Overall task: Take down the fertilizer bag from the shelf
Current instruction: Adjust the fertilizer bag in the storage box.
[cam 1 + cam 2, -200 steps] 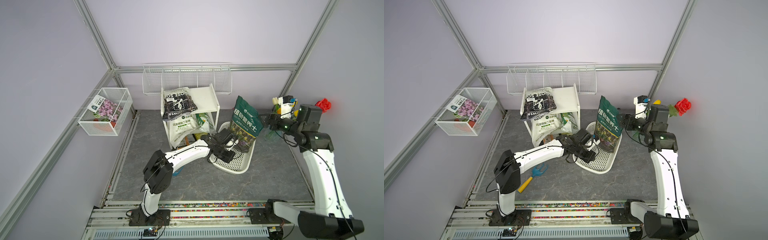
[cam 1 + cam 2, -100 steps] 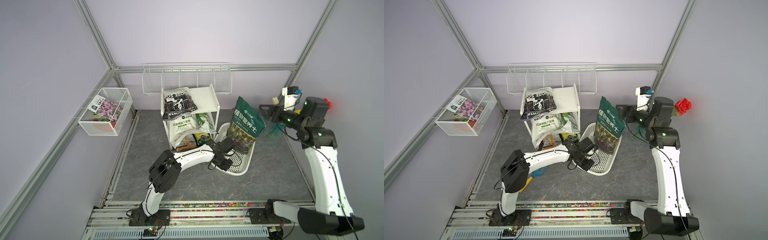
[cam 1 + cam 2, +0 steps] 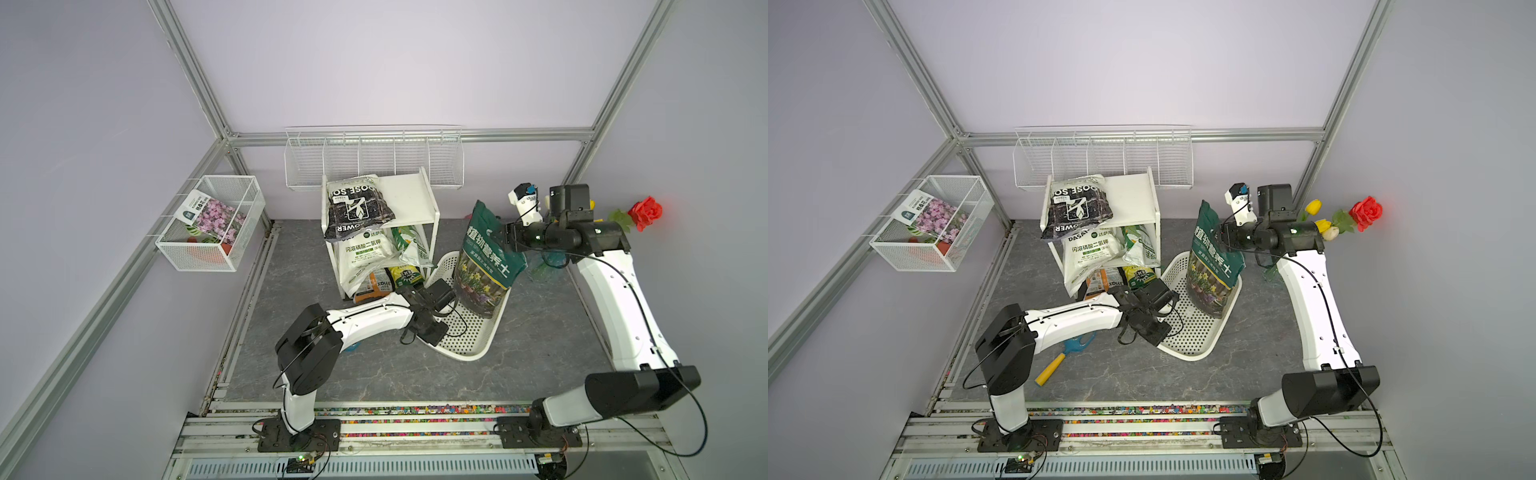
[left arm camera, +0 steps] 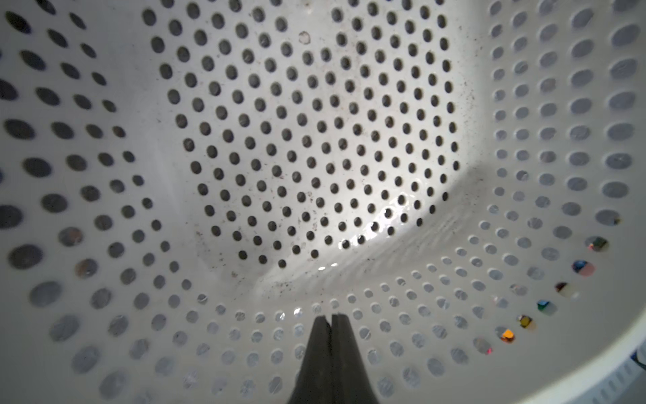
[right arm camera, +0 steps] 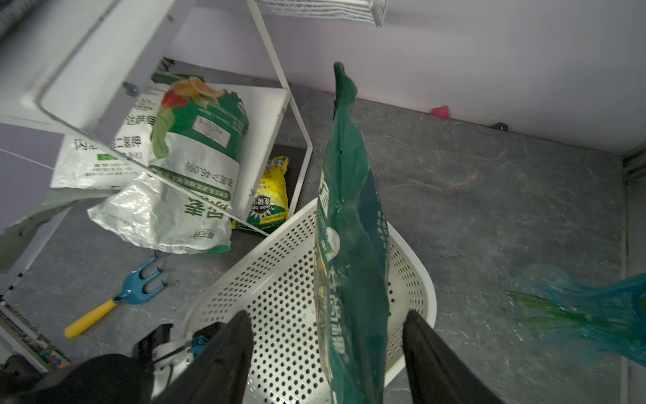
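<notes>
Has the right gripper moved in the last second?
Yes. In a top view the right gripper has shifted toward the shelf, and its open jaws now straddle the green bag.

Stereo pair overhead; wrist cams close-up

- We see a white perforated basket [image 5: 279,280] lying just below the right fingers [image 5: 223,356]; the left fingers [image 4: 318,349] reach inside it.
- A blue hand rake [image 5: 119,298] with a yellow handle lies on the grey floor [image 5: 489,175], well off to one side of the right fingers.
- A red rose [image 3: 645,212] stands well to the right of the right fingers.
</notes>
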`<state>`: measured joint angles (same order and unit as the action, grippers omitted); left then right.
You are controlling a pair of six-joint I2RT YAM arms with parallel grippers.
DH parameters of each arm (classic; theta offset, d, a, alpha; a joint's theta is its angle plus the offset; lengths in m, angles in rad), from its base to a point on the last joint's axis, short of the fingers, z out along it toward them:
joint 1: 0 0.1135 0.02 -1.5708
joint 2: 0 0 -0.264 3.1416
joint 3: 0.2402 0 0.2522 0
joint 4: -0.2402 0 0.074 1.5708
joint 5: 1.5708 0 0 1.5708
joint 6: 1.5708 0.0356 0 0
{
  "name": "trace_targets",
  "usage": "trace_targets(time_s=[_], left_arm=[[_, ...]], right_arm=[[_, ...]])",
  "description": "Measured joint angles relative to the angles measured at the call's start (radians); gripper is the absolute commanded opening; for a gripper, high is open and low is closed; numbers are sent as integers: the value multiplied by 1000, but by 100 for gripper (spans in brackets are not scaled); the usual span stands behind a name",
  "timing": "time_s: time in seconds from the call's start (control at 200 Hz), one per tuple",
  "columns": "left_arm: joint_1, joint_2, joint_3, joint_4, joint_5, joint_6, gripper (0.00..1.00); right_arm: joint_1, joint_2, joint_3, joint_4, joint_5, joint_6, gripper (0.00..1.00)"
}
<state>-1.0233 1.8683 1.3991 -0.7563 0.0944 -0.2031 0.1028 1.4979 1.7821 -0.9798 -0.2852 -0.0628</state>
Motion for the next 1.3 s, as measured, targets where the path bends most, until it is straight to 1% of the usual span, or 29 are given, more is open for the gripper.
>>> trace_targets(time_s=[0.035, 0.075, 0.235, 0.285, 0.395, 0.475, 0.625, 0.735, 0.88, 1.04, 1.125, 1.23, 1.3], left_arm=[[2, -5, -5, -2, -2, 2, 0], [3, -8, -8, -5, -6, 3, 0], [3, -8, -8, -7, -19, 3, 0], [3, -8, -8, -7, -20, 3, 0], [3, -8, -8, -7, -24, 3, 0], [3, -8, -8, -7, -26, 2, 0], [3, -8, -8, -8, -23, -2, 0], [3, -8, -9, -8, -23, -4, 0], [3, -8, -10, -12, -23, -5, 0], [3, -8, -11, -13, -23, -5, 0], [3, -4, -5, -20, -23, -5, 0], [3, 0, 2, -29, -23, -5, 0], [3, 1, 6, -36, -23, -5, 0]], right_arm=[[3, 5, 4, -8, 12, -12, 54], [8, 12, 8, -12, 23, -21, 44], [31, 53, 26, -19, 34, -52, 0], [35, 64, 29, -18, 26, -51, 0], [36, 68, 32, -8, -2, -97, 0], [37, 62, 30, 15, -41, -148, 0], [37, 28, -25, 80, -109, -246, 0], [37, 21, -55, 124, -131, -316, 0], [37, 21, -61, 150, -122, -392, 0], [24, -7, -140, 267, -93, -451, 0], [3, -10, -158, 298, -85, -478, 0], [-15, -8, -183, 351, -44, -513, 0], [-18, -12, -220, 420, -15, -533, 0]])
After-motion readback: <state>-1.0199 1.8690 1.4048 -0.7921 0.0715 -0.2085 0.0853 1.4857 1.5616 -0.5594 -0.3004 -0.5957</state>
